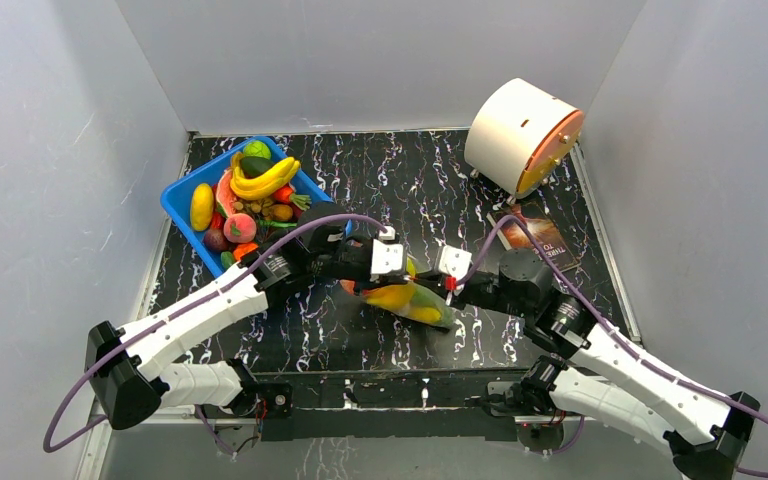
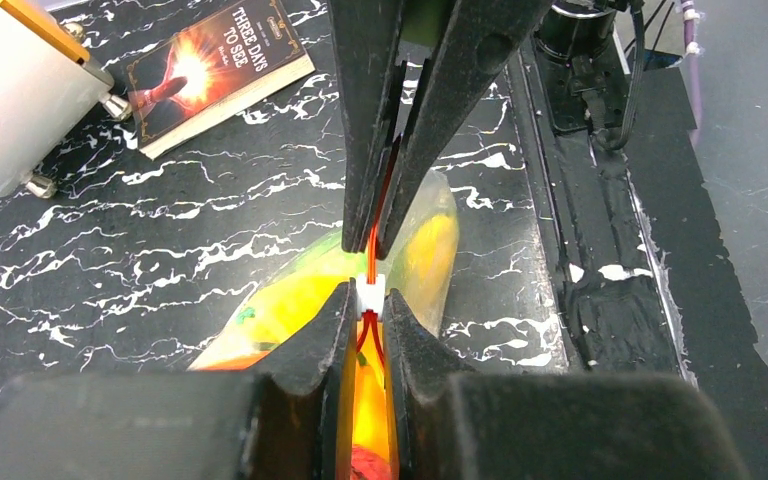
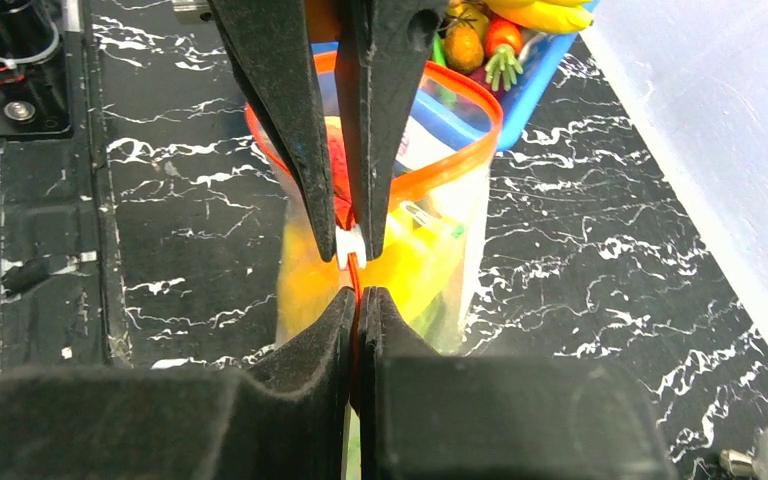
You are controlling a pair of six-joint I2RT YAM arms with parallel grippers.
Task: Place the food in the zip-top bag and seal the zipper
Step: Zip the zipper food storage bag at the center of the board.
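The clear zip-top bag (image 1: pixel 415 305) hangs from my grippers over mid-table with yellow and green food (image 1: pixel 392 296) inside; a red piece (image 3: pixel 338 170) shows in its mouth. My left gripper (image 2: pixel 368 293) is shut on the white slider (image 2: pixel 370 292) of the red-orange zipper (image 2: pixel 375 240). My right gripper (image 3: pixel 358 295) is shut on the zipper strip (image 3: pixel 356 272) at the bag's end, tip to tip with the left gripper. Beyond the slider (image 3: pixel 352 243) the mouth gapes in an orange loop (image 3: pixel 480 150). From above, the left gripper (image 1: pixel 410 272) and right gripper (image 1: pixel 445 288) meet over the bag.
A blue basket (image 1: pixel 182 205) at the back left holds bananas (image 1: pixel 265 180), a peach and several other toy foods. A white cylinder with an orange face (image 1: pixel 520 135) stands at the back right, with a book (image 1: pixel 540 240) lying in front of it.
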